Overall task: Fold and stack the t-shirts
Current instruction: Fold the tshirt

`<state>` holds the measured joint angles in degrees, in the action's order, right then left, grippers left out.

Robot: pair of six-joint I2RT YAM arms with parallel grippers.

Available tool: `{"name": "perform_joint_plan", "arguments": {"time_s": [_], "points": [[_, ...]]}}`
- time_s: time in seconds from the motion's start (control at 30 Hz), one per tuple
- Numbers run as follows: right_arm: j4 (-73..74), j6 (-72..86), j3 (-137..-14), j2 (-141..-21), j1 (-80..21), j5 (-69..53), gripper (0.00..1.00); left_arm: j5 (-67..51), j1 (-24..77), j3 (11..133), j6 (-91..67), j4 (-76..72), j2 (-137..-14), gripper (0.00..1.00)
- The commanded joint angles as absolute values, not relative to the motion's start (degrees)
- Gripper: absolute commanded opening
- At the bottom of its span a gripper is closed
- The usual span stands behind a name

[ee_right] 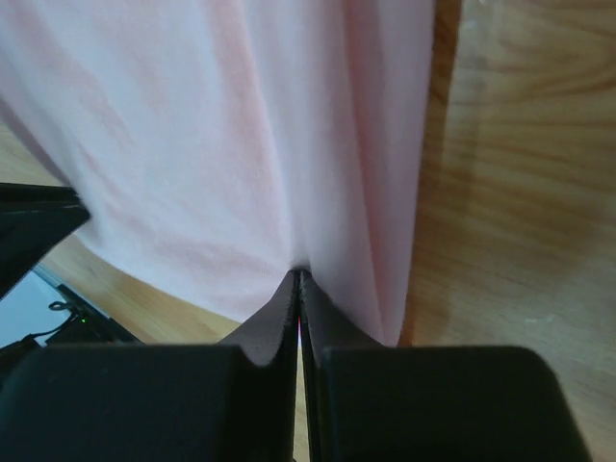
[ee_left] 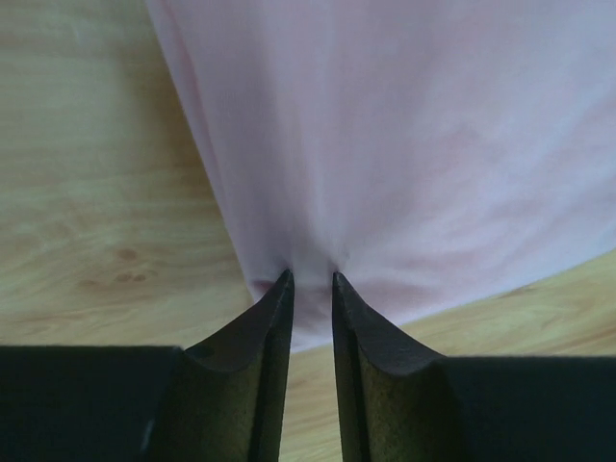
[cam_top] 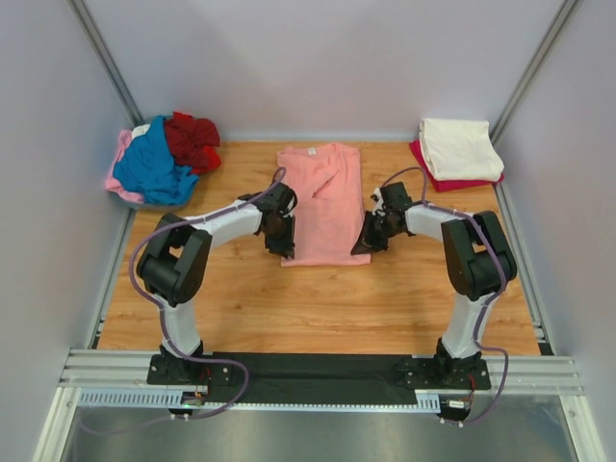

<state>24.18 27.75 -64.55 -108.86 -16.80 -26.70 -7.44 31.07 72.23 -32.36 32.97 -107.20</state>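
Since our left pincer (ee_left: 310, 279) is part open around the near hem of the salmon-pink t-shirt (cam_top: 322, 197), and our right pincer (ee_right: 299, 274) is nipped tight on that hem's other corner, we judge the hem-to-collar fold to be in hand. Next, both should lift together and carry the hem toward the collar, keeping it taut and level. The shirt lies narrowed lengthwise in the middle of the bench (cam_top: 289, 308). We make out no sure container: a cream shirt (cam_top: 460, 146) sits folded on a dark red shirt (cam_top: 462, 182) far right, and a loose heap (cam_top: 159, 164) lies far left.
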Motion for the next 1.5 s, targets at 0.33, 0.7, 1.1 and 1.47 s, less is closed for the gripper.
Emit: {"name": "perform_joint_plan", "arguments": {"time_s": [0.33, 0.7, 1.1, 1.47], "points": [[18.1, 30.2, -45.8, -100.6, -20.5, -17.1, 0.00, -0.8, 31.6, 56.6, -32.9, 28.6, -99.2, 0.27], [33.3, 25.2, -52.5, -83.9, -24.5, -2.5, 0.67, 6.6, 31.8, 57.5, -33.4, 39.3, -84.3, 0.40], [30.3, 28.7, -40.6, -70.5, -22.3, -7.2, 0.81, -7.8, 31.8, 43.5, -36.3, 20.8, -73.5, 0.71], [17.4, 32.0, -33.5, -74.3, -18.1, -14.8, 0.68, -12.9, 32.2, 37.8, -39.2, 8.8, -78.1, 0.66]]}}
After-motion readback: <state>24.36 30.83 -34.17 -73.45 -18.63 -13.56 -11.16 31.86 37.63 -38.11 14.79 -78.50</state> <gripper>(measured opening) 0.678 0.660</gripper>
